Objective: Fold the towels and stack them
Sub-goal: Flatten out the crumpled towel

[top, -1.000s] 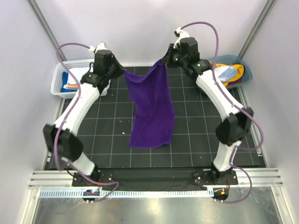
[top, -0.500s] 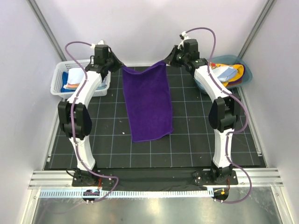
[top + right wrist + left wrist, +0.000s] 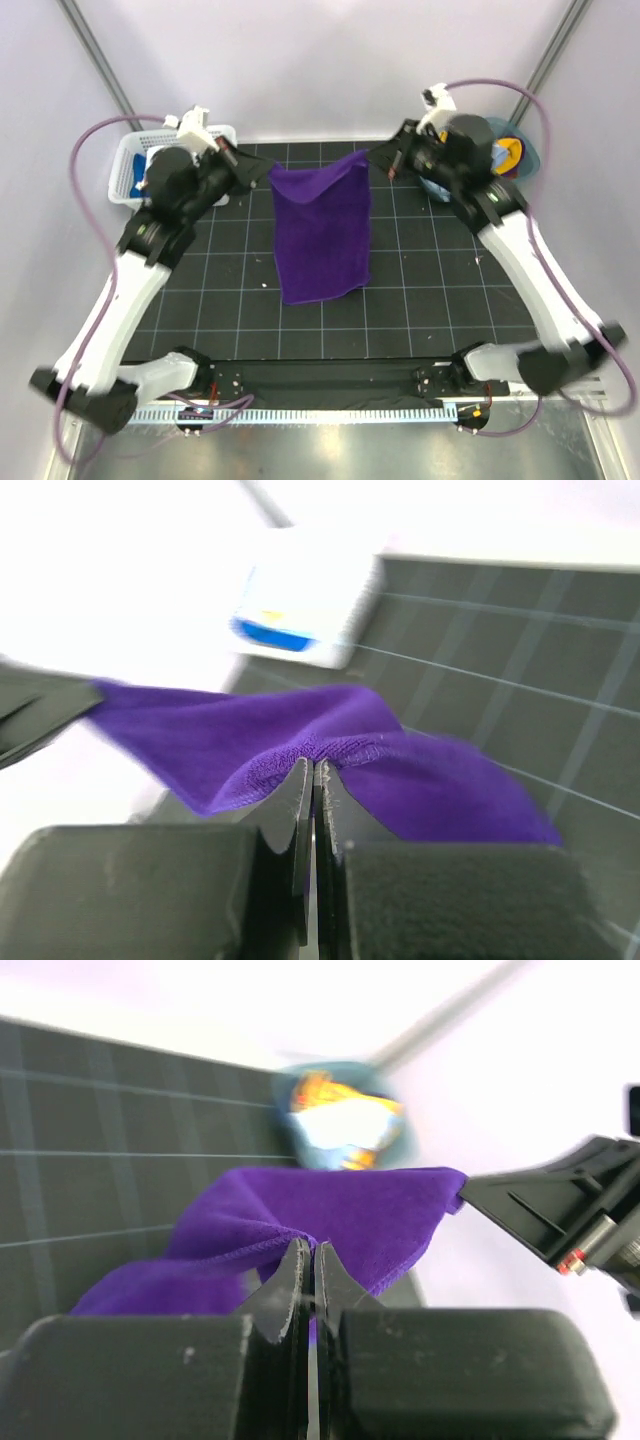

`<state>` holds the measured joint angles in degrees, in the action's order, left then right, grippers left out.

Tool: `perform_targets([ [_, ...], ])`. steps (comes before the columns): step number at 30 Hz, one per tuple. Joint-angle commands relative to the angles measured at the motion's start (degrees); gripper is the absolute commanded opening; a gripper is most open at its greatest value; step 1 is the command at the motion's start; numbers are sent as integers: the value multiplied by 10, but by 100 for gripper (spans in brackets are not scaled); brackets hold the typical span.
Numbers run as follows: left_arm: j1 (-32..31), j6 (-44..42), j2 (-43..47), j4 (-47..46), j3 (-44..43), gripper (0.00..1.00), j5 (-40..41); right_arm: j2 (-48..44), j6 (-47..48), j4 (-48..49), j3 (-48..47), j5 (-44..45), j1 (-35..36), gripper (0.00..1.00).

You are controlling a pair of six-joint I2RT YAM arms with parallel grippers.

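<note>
A deep purple towel (image 3: 322, 232) hangs stretched between my two grippers over the middle of the black mat, its lower end lying on the mat. My left gripper (image 3: 262, 177) is shut on its left top corner, which shows in the left wrist view (image 3: 330, 1215). My right gripper (image 3: 378, 155) is shut on its right top corner, which shows in the right wrist view (image 3: 300, 740). More towels, light blue and yellow-orange, lie in the teal tub (image 3: 512, 152) at the back right. My left gripper's fingertips (image 3: 298, 1260) and my right gripper's fingertips (image 3: 300, 780) pinch the hem.
A white mesh basket (image 3: 130, 168) with cloths in it stands at the back left, beside my left arm. The black gridded mat (image 3: 420, 290) covers the table. Grey walls close in on both sides and the back.
Both arms have swung and pulled back toward the near side, lifting the towel's top edge. The towel now hangs shorter on the mat, its lower end drawn slightly back.
</note>
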<state>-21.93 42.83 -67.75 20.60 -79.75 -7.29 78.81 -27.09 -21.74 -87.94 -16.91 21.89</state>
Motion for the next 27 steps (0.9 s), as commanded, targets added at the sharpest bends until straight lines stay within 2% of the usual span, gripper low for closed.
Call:
perform_targets([
  [1,-46,-13,121,33,29,0,14,-130,10,-27,32,-15,30,1],
  [6,-65,5,223,69,13,0,-40,-261,-21,-59,21,-61,50,1],
  [12,-64,24,254,99,-81,0,-81,-291,-73,-61,-60,-116,50,1],
  [17,-64,30,239,118,-119,0,-41,-287,-84,-55,-65,-110,50,1],
  [23,-64,19,192,116,-75,0,42,-256,-66,-35,8,-48,50,1],
  [27,-63,8,141,62,12,0,68,-200,-42,2,66,11,50,1],
])
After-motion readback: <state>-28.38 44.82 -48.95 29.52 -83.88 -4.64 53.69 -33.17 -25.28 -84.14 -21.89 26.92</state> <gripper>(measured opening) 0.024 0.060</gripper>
